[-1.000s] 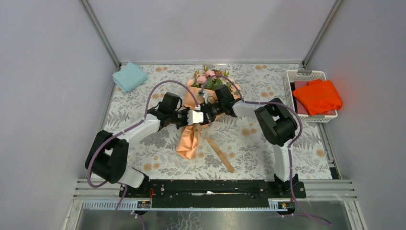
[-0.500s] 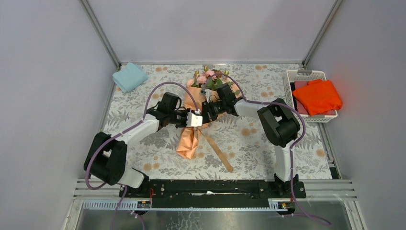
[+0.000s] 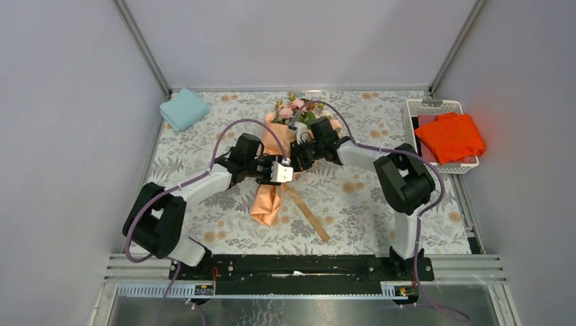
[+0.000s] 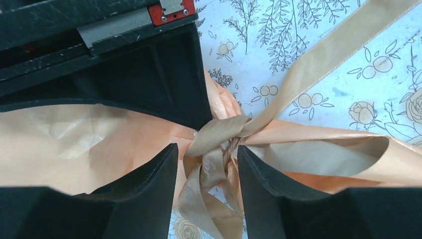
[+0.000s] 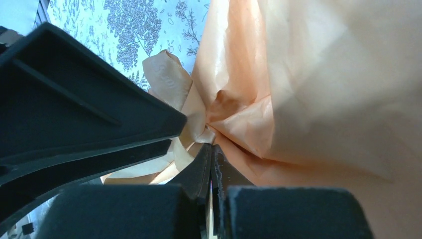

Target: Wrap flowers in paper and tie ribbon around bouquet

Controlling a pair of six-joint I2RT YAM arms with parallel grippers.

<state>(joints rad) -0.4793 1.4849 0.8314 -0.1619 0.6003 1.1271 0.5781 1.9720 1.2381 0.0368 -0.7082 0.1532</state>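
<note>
The bouquet [image 3: 275, 176] lies mid-table, its pink flowers [image 3: 295, 110] pointing to the far side and its peach paper [image 3: 266, 204] narrowing to a tail toward me. The tan ribbon [image 4: 215, 144] is knotted around the cone's neck, and one end [image 3: 309, 214] trails over the table. My left gripper [image 4: 206, 149] is open and straddles the knot's loose loops without pressing them. My right gripper [image 5: 211, 148] is shut, its tips pinching the ribbon [image 5: 166, 79] right at the knot against the paper [image 5: 323, 74]. The stems are hidden inside the paper.
A folded light blue cloth [image 3: 183, 109] lies at the far left corner. A white basket [image 3: 435, 105] with an orange cloth [image 3: 452, 136] stands at the far right. Grey walls close in three sides of the flower-patterned tablecloth [image 3: 380, 204].
My left gripper has opened and let go of the ribbon, shifting slightly right and nearer. The right gripper stays shut at the knot while its elbow has swung right.
</note>
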